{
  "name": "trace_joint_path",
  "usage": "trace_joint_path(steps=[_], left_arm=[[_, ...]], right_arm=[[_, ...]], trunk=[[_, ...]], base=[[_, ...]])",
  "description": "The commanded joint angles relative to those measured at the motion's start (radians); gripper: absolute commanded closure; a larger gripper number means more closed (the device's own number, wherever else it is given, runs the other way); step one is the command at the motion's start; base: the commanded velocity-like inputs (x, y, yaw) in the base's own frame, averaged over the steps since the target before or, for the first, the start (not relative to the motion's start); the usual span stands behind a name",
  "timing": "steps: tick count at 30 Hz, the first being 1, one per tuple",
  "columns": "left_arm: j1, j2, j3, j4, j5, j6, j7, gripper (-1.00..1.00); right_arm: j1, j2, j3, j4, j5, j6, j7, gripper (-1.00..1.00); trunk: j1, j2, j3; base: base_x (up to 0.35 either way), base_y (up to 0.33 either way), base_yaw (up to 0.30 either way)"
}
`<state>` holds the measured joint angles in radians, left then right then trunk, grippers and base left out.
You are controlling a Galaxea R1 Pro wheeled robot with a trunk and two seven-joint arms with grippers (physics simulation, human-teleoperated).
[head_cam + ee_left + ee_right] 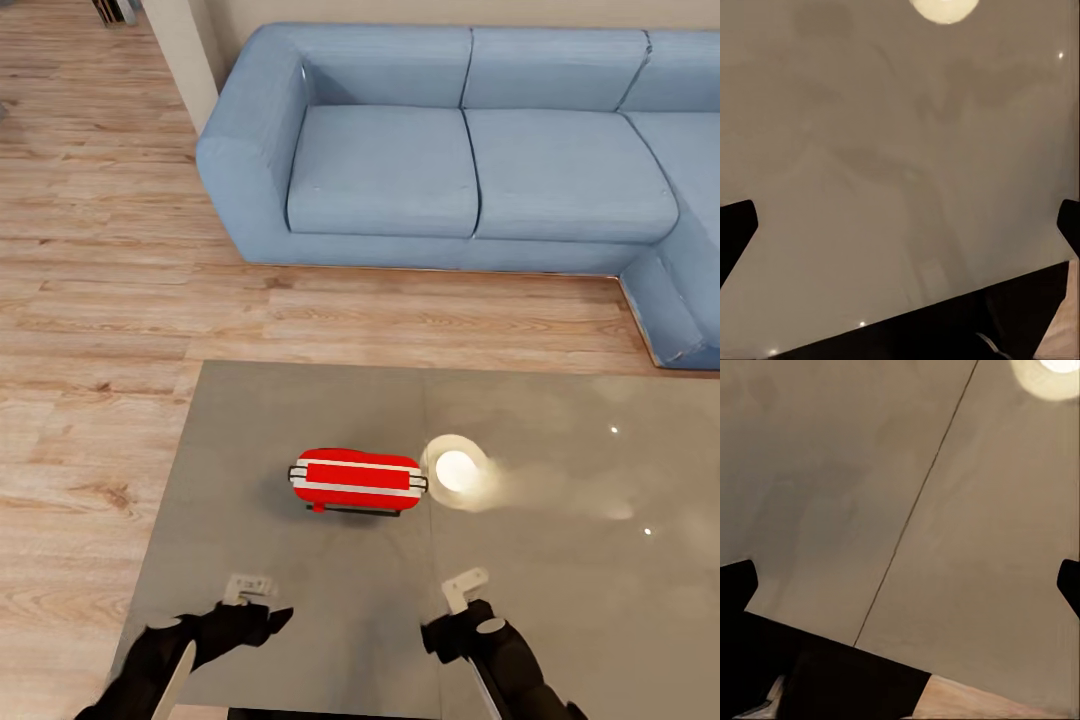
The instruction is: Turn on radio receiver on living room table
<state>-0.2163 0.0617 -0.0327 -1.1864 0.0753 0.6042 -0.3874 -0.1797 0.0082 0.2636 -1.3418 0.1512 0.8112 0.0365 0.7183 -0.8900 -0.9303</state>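
Item: radio receiver (pixel 357 480) — red with white bands, lying near the middle of the bench (pixel 250 480), a bright lamp reflection just beside it on the glossy top. Past the far edge of the bench you have wood floor and the blue sofa (pixel 470 150). Your left claw (pixel 250 590) and right claw (pixel 462 590) both hang over the near edge of the bench, well short of the radio and touching nothing. In each wrist view the dark fingertips sit at opposite edges of the frame, so both claws read as wide and holding nothing. Hazards: the radio looks light and free-standing — a push from the side would likely slide or tip it rather than press its switch. The glare may hide the switch, so you could press the wrong spot. Come down too steeply and you may strike the bench.
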Motion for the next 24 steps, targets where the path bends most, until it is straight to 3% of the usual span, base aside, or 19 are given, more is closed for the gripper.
trace_joint_path(steps=[1,7,20,21,24], left_arm=[[0.000,-0.001,-0.001,0.006,0.003,0.002,-0.001,-1.00],[0.000,-0.003,-0.002,0.039,0.027,-0.006,-0.031,-1.00],[0.001,0.000,0.008,0.092,0.026,-0.011,-0.104,-1.00],[0.001,0.001,0.011,0.092,0.026,-0.011,-0.306,-1.00],[0.001,0.001,0.042,0.092,0.025,-0.012,-0.306,-1.00]], right_arm=[[0.000,-0.002,0.006,0.000,0.002,0.006,0.000,-1.00],[0.000,-0.022,0.039,-0.033,0.005,0.039,0.002,-1.00],[-0.073,-0.018,0.093,-0.106,-0.005,0.112,0.006,-1.00],[-0.375,-0.017,0.136,-0.223,-0.004,0.236,0.006,-1.00],[-0.458,-0.012,0.193,-0.223,-0.004,0.236,0.005,-1.00]], trunk=[[0.000,0.000,0.000],[0.000,0.000,0.000],[0.000,0.000,0.000],[0.000,0.000,0.000],[0.000,0.000,0.000]], base=[[0.000,0.000,0.000],[0.000,0.000,0.000],[0.000,0.000,0.000],[0.000,0.000,0.000],[0.000,0.000,0.000]])
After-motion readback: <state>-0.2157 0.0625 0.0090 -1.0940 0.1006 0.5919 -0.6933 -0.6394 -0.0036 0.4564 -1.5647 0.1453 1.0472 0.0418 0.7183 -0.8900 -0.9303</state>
